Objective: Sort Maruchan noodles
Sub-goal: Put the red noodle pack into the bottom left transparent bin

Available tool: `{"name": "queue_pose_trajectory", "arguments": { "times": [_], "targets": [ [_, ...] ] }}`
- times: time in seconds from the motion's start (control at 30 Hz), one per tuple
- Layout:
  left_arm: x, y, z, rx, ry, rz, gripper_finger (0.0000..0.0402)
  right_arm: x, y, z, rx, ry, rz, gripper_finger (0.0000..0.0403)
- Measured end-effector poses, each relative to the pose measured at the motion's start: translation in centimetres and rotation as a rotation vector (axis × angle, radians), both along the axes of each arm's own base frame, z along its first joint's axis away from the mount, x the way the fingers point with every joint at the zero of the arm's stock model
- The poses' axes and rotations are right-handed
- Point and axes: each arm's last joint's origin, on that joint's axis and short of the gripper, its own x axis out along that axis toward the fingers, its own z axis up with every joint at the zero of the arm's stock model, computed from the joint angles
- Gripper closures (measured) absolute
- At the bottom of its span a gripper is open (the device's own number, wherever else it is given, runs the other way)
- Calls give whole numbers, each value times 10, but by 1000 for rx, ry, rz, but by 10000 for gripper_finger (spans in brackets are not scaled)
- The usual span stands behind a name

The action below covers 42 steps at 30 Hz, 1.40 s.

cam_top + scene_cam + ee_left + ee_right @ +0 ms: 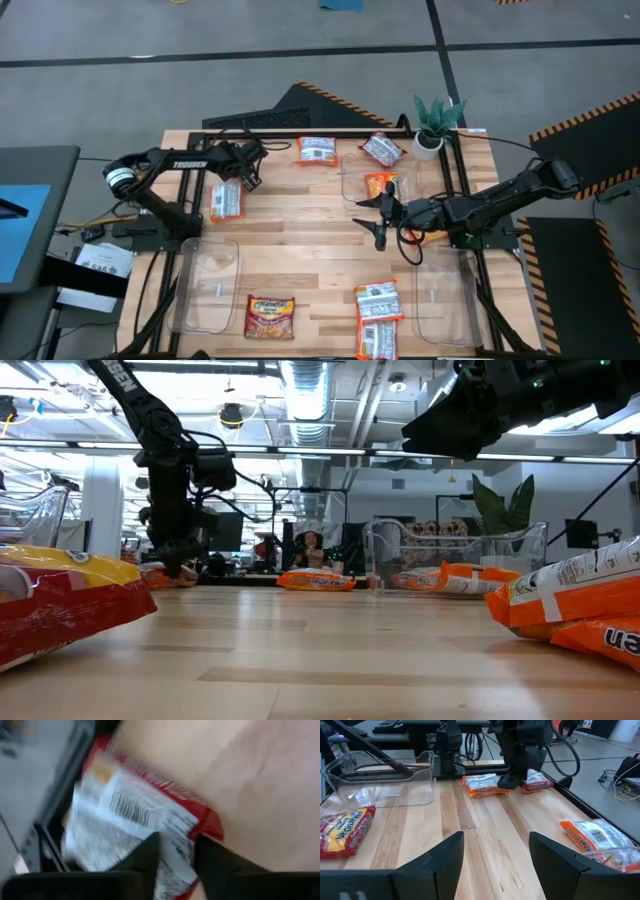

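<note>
Grey floor with hazard-striped mats surrounds the pale wooden table [300, 240] in the high view, where the left gripper [247, 176] reaches down onto a white-and-red noodle packet [226, 201] at the table's left side, while the right gripper [380, 215] hangs over the middle with its fingers spread, holding nothing. Other packets lie scattered: two white [317, 150] at the far edge, one in the far clear bin [350, 178], a dark red one [269, 315] and a stacked pair [379, 318] at the near edge, with two more clear bins standing bare, one left [205, 285] and one right [445, 300]. From table height, the left arm comes straight down with its tip at a packet [170, 574] on the wood; whether it bites is hard to tell there. Its wrist view settles more: the two dark fingers [150, 852] straddle the packet's [140, 820] end, closing on it but perhaps not yet clenched. The right wrist view shows wide-apart fingers [447, 855] over bare wood. I judge the step to be the pick of this packet; next it calls for a firm pinch, a clean lift, and carrying it to its matching bin.
</note>
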Motion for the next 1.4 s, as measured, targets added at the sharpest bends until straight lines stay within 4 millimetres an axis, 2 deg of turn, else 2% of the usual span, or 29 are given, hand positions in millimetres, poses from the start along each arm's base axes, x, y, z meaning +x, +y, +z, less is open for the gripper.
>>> {"name": "queue_pose_trajectory", "arguments": {
  "times": [0.07, 0.1, 0.2, 0.3, 0.4, 0.57, 0.77, 1.0, 1.2, 1.3, 1.4],
  "targets": [
    [3, 3, -11, 3, 45, 3, 365, 0, 1, 0, 1, 0, 2, 155],
    [5, 5, -16, 7, 66, 2, 381, 0, 1, 0, 1, 2, 3, 155],
    [8, 8, -27, 50, 152, 2, 393, 0, 1, -1, 0, 5, 3, 155],
    [12, 3, -23, 51, 161, -25, 400, 0, 1, -1, -1, 13, 3, 155],
    [18, -7, -4, 26, 109, -91, 401, 0, 0, -2, -2, 18, 1, 155],
    [23, -27, 52, 86, -71, -161, 401, -1, 0, -2, -3, 19, 1, 155],
    [15, -66, 105, 139, -278, -273, 401, 0, 0, -2, -3, 18, 1, 155],
    [2, -111, 150, 157, -441, -382, 401, 0, 0, -2, -3, 15, 1, 155],
    [-1, -146, 180, 110, -524, -509, 401, 0, 0, -1, -3, 14, 1, 155],
    [2, -157, 180, 46, -535, -573, 401, 0, 0, -1, -3, 14, 1, 155],
    [11, -160, 169, 13, -507, -596, 401, 0, 0, -1, -2, 15, 1, 155]
  ]
}}
